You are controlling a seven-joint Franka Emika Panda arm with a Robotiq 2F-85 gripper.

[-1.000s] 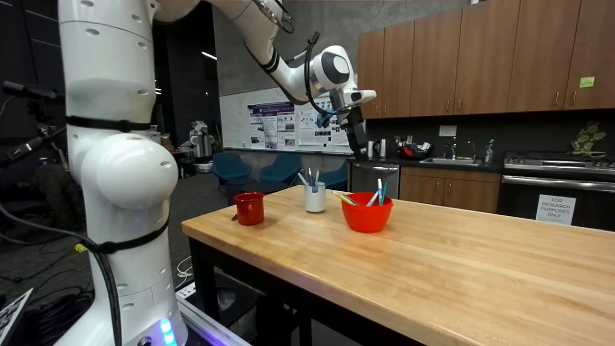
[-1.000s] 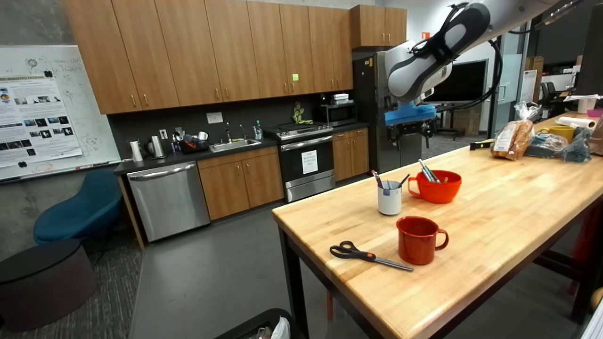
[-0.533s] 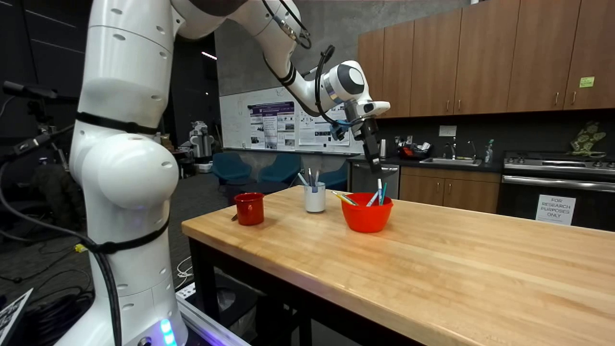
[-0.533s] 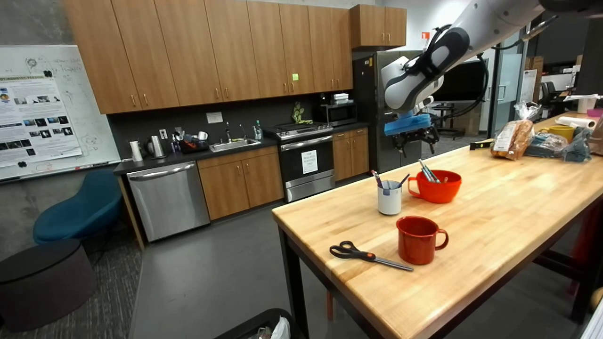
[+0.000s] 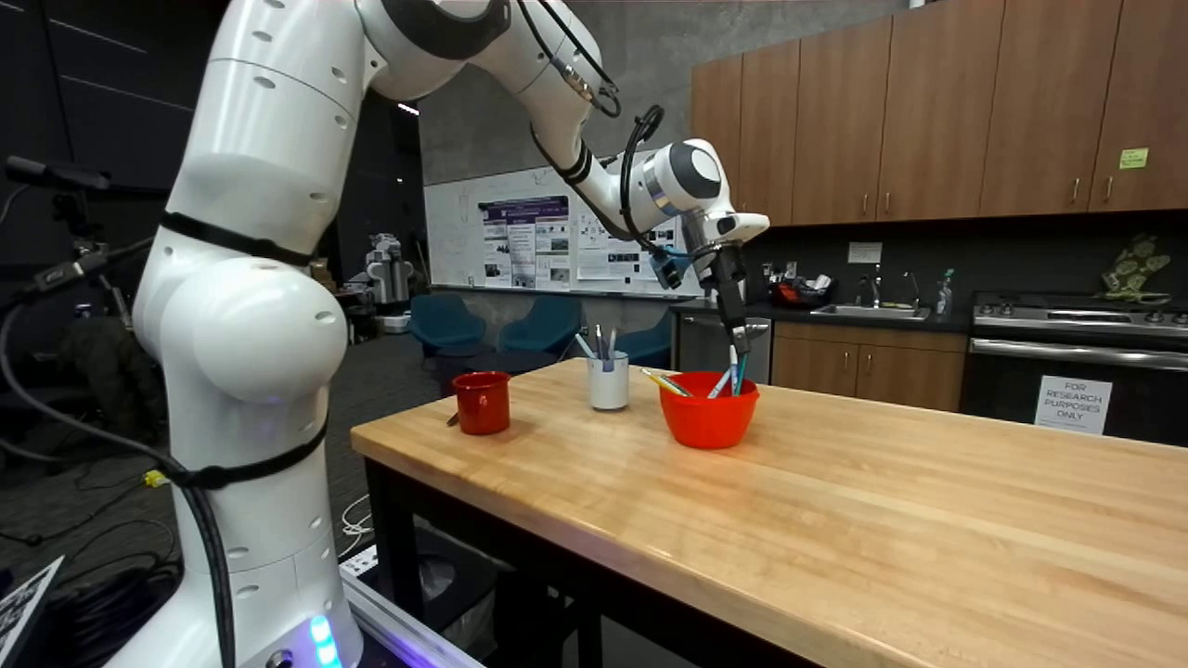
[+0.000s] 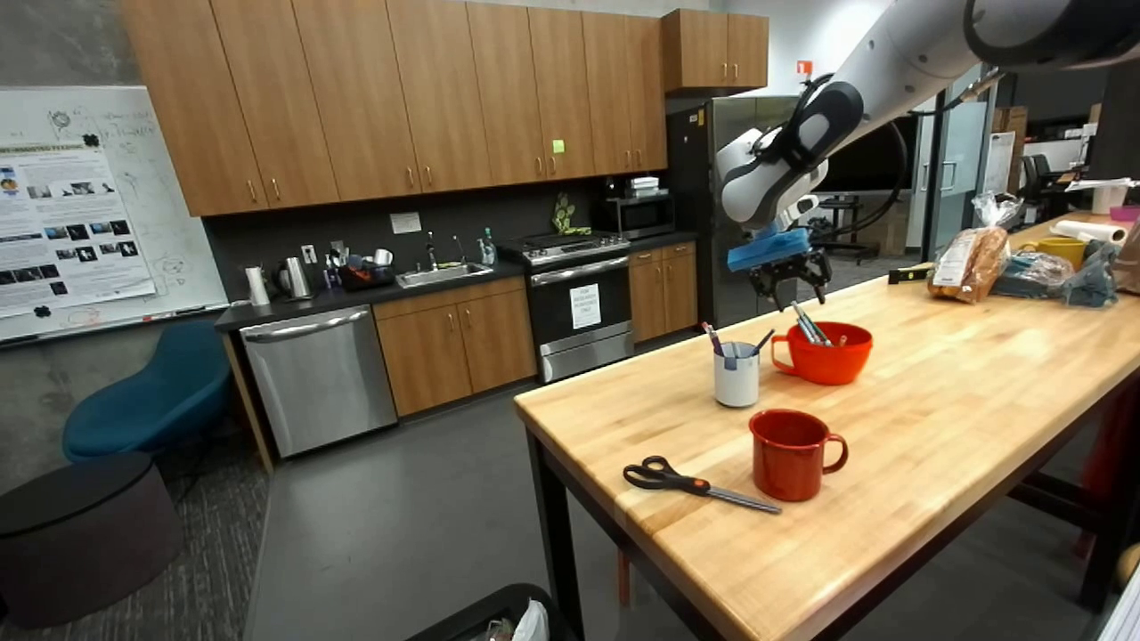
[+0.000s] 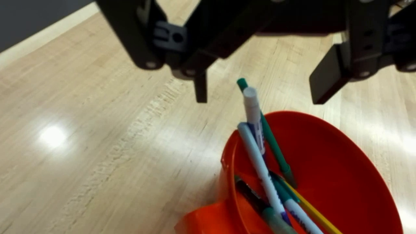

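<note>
My gripper (image 7: 261,92) is open and empty, its two fingers wide apart. It is above the red bowl (image 7: 338,169) near the handle side; the gripper also shows in both exterior views (image 5: 740,340) (image 6: 799,304). The bowl holds several pens and markers. A white-capped marker (image 7: 252,105) and a green marker (image 7: 276,146) stand up past the rim, below and between the fingertips in the wrist view. A pale marker (image 7: 258,162) leans beside them. A yellow pencil (image 7: 313,208) lies lower in the bowl. Whether a finger touches a marker I cannot tell.
On the wooden table (image 5: 835,520) a white cup with pens (image 6: 736,383) stands close to the bowl. A red mug (image 6: 788,458) and black-handled scissors (image 6: 681,481) lie near the table's end. Bagged bread (image 6: 971,263) sits farther along.
My gripper has come down and forward, from well above the table to just over the markers in the red bowl. It has begun to close. The objects on the table have not moved.
</note>
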